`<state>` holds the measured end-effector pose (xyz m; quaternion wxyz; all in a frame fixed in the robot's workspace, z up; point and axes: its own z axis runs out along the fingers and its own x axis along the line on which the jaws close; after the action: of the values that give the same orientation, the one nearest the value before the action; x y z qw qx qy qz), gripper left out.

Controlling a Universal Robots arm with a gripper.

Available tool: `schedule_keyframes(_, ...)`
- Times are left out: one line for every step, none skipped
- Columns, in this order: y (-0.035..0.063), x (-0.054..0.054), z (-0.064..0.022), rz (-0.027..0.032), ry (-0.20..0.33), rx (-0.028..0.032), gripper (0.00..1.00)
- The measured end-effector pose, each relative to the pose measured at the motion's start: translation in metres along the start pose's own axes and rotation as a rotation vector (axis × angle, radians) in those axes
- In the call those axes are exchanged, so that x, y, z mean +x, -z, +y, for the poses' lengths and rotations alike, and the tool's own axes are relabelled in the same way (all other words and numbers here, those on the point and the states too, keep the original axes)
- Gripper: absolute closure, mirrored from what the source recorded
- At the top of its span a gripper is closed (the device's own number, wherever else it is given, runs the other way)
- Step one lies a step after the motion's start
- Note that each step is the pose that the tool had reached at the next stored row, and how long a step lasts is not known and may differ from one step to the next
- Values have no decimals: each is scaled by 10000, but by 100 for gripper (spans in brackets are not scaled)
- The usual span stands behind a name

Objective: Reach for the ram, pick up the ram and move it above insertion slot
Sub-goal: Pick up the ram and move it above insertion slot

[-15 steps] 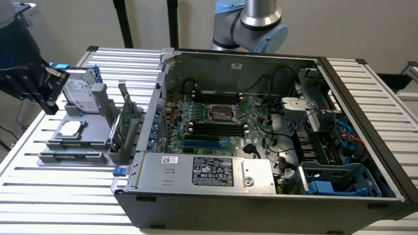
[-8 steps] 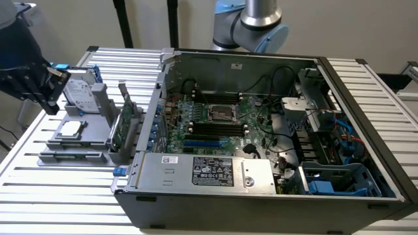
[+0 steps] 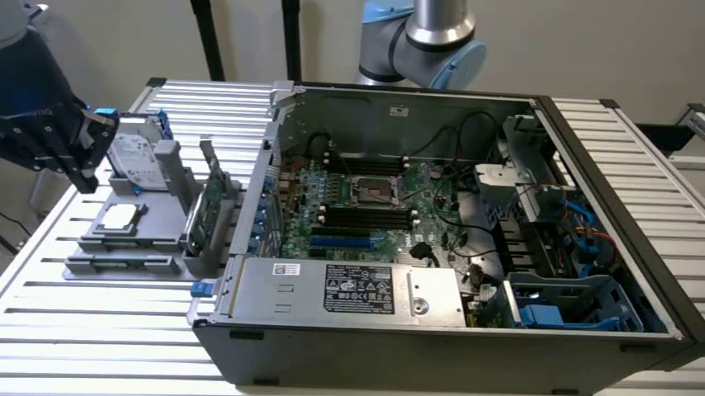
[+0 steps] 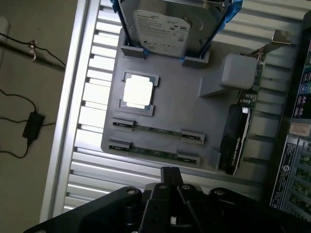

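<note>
A: Claw status?

B: Claw (image 3: 64,155) (image 4: 170,174) hangs in the air beside the grey fixture tray (image 4: 189,109), at the tray's front edge on the exterior view. It's clenched on nothing. It is apart from everything on the tray.

A: Where's the ram?

B: Two sticks, both lying flat in clips on the tray, parallel to each other. The nearer ram stick (image 4: 153,152) runs along the tray edge closest to the claw. The farther ram stick (image 4: 156,130) sits just beside it, one row further into the tray. Neither is lifted.

A: What else is on the tray?

B: CPU (image 4: 138,91) sits mid-tray, just past the sticks. Hard drive (image 4: 167,24) stands in blue brackets at the tray's far end from the sticks. Expansion card (image 4: 235,138) stands on edge along the tray side that faces the PC case (image 3: 441,247).

A: And the case?

B: It's open with the motherboard exposed, sitting next to the tray on the same slatted worktop (image 3: 111,330).
</note>
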<state>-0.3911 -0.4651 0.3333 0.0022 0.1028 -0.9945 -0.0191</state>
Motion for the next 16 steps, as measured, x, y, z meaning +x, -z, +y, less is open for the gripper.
schedule_keyframes(2,0,0,7,179,0,89)
schedule_keyframes(3,0,0,14,375,0,89)
schedule_keyframes(5,0,0,21,554,0,89)
schedule_keyframes(7,0,0,27,735,0,89)
schedule_keyframes(9,0,1,32,903,0,89)
schedule_keyframes(12,0,1,40,1089,0,89)
schedule_keyframes(15,0,1,47,1274,0,89)
schedule_keyframes(18,0,1,57,1464,1,89)
schedule_keyframes(18,0,1,61,1645,1,89)
schedule_keyframes(21,0,1,70,1823,1,89)
schedule_keyframes(21,0,1,76,2003,1,89)
schedule_keyframes(21,0,1,83,2183,1,89)
schedule_keyframes(22,0,1,90,2363,1,89)
schedule_keyframes(22,0,1,97,2543,2,89)
schedule_keyframes(21,0,1,103,2727,1,89)
schedule_keyframes(22,0,1,111,2902,2,89)
